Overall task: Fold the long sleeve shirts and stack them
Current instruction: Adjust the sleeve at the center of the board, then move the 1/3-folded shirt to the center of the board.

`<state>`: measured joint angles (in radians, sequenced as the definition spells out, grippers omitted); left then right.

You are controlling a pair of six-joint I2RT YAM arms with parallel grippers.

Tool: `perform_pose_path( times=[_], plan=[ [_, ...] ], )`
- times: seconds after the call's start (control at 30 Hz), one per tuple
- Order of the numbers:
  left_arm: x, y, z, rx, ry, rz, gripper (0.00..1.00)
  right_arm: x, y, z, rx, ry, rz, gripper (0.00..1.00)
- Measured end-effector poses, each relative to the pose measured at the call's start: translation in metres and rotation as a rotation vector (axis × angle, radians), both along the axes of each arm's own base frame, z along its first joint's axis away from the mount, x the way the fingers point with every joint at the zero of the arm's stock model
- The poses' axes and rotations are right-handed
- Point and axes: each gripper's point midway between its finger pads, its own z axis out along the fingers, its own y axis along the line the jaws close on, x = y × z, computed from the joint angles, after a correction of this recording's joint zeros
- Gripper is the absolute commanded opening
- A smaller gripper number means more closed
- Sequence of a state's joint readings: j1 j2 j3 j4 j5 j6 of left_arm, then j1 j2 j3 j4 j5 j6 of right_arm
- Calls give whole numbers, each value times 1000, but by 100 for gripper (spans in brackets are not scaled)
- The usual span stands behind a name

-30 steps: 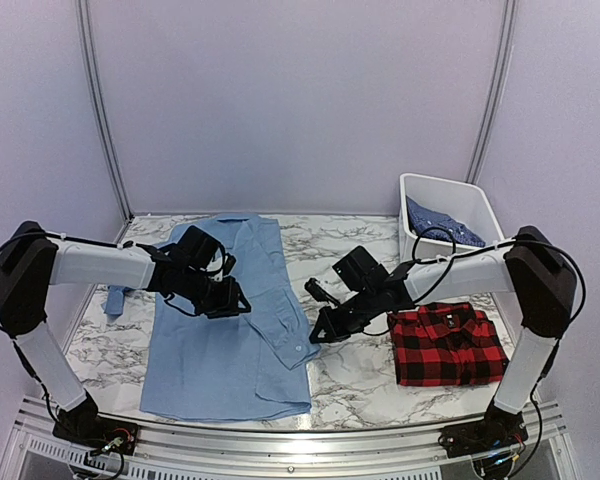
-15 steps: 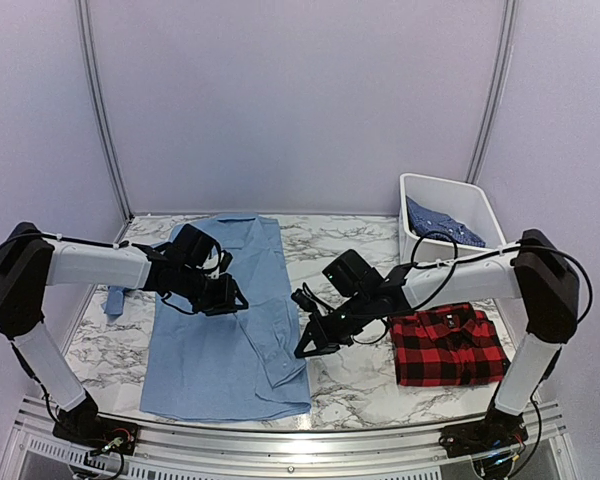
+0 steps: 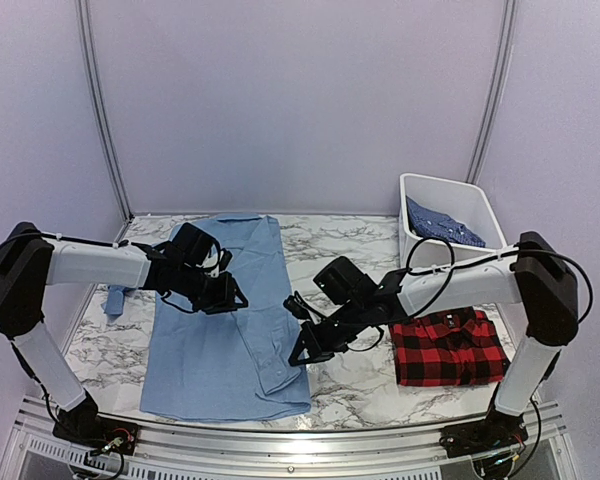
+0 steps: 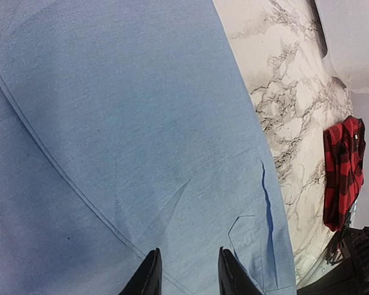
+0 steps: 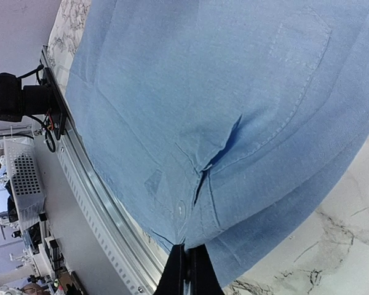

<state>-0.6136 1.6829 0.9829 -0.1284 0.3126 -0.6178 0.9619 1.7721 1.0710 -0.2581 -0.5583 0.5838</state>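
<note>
Shirts: three: light blue shirt [image 3: 225, 330], plaid shirt [image 3: 448, 345], blue patterned shirt [image 3: 440, 222].
Left end effector [image 4: 189, 253]: partly open, empty.
Right end effector [image 5: 186, 249]: closed at light blue shirt's edge.

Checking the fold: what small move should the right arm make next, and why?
Probably open the right gripper to let go of the sleeve: its jaws are shut at the plain light blue cloth shirt's right edge, where the folded-over sleeve lies.
</note>
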Motion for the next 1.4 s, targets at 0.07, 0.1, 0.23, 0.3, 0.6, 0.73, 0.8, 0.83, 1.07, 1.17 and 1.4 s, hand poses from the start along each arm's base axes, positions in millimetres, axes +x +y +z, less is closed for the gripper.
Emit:
perform_pose_path(
  times=[0.07, 0.1, 0.23, 0.3, 0.6, 0.73, 0.8, 0.83, 1.07, 1.17, 1.4],
  plan=[
    [1, -1, 1, -3, -4, 1, 33, 0, 0, -2, -6, -1, -2, 2],
    [1, -1, 2, -4, -4, 3, 33, 0, 0, -3, -10, -2, -2, 6],
    [2, -1, 2, -5, -5, 4, 32, 0, -4, -9, -39, -12, 0, 33],
    [3, 0, 2, -4, -7, 6, 31, 3, -5, -8, -59, -32, 3, 42],
    [11, 10, 5, 0, -19, 40, 29, 47, -10, 8, -83, -159, -58, 53],
    [13, 13, 12, -6, -40, 51, 27, 91, -18, 17, -68, -223, -142, 42],
    [14, 15, 14, -7, -47, 56, 25, 117, -15, 18, -55, -247, -175, 27],
    [14, 16, 14, -6, -48, 59, 24, 131, -9, 18, -47, -261, -187, 22],
    [6, 30, 14, 15, -62, 89, 21, 204, 44, 20, 68, -322, -217, 12],
    [3, 37, 18, 17, -78, 110, 20, 224, 68, 25, 141, -325, -231, 11],
    [-14, 47, 1, 40, -37, 138, 17, 257, 106, 9, 273, -281, -304, 8]
  ],
)
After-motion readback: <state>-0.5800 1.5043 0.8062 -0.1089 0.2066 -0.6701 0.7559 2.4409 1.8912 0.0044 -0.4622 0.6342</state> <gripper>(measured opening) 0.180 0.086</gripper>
